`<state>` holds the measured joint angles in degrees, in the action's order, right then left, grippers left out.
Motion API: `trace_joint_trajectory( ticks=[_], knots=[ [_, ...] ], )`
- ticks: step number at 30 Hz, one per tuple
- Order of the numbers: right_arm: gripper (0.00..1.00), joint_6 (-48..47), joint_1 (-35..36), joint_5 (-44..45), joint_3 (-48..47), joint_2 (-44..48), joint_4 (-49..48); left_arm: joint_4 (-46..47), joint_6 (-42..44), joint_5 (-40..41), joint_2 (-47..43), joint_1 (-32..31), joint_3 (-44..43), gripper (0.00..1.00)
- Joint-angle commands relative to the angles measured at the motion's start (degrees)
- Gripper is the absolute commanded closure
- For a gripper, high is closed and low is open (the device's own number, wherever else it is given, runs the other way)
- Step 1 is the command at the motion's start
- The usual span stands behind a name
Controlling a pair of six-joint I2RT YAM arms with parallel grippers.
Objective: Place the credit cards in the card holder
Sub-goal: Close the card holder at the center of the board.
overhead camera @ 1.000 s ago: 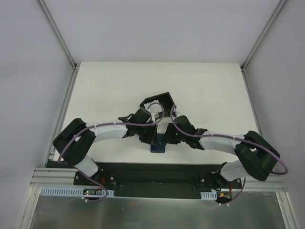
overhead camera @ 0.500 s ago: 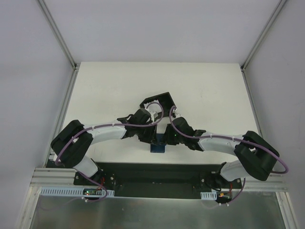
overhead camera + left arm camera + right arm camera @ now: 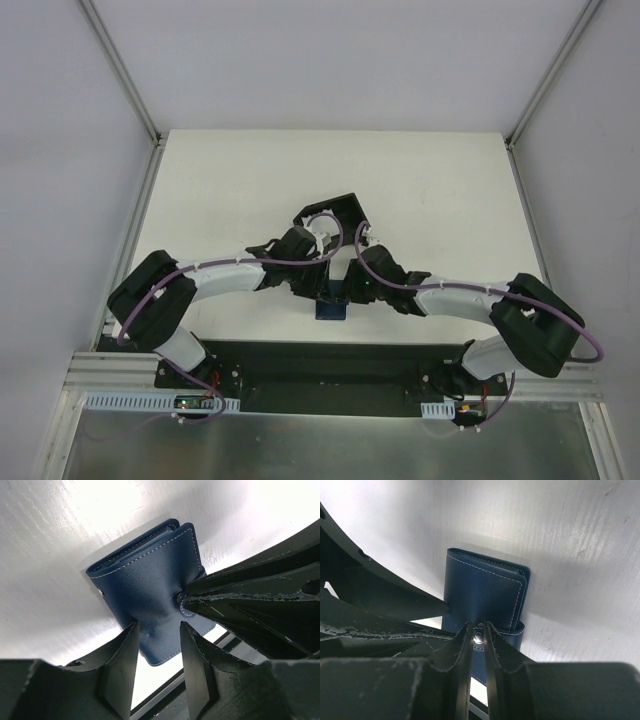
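Near the front edge of a white table point(image 3: 250, 180), a navy-blue card holder point(image 3: 331, 308) sat between two robot arms that met over it from either side. It was folded shut, its pale stitching and stacked edges showing. From above, the arms hid too much of it for its long axis to be read. Seen from the right wrist, its longer sides ran straight away from the right gripper point(image 3: 478, 626), with the snap tab point(image 3: 515, 632) wrapped round the middle of one of them. Seen from the left wrist, it lay on a slant, one corner pointing up and away. The right gripper's jaws were drawn in to a narrow slit and pinched the tab at its metal snap point(image 3: 478, 639). The left gripper point(image 3: 159, 627) stood partly open, its two fingers on either side of the near part of the card holder's dimpled face. Whether those fingers pressed the leather could not be told. Nor could it be told whether the card holder rested flat or was raised off the table. A black tray point(image 3: 345, 205) sat just beyond the grippers.
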<state>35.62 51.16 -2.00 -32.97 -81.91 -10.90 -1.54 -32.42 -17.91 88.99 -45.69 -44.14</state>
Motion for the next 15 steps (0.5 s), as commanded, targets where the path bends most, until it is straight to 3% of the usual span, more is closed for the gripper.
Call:
trace_joint_trajectory(
  ticks=[1, 15],
  knots=[
    [0.82, 0.33, 0.35, 1.65, -0.87, -1.85, 2.72, 4.70, 0.08, -0.89, 1.36, -0.10, 1.16, 0.62],
    [0.81, 0.16, 0.26, 3.82, -0.60, -0.45, 3.42, 4.36, -1.94, 0.24, 5.32, -0.28, 1.86, 0.71]
  ],
)
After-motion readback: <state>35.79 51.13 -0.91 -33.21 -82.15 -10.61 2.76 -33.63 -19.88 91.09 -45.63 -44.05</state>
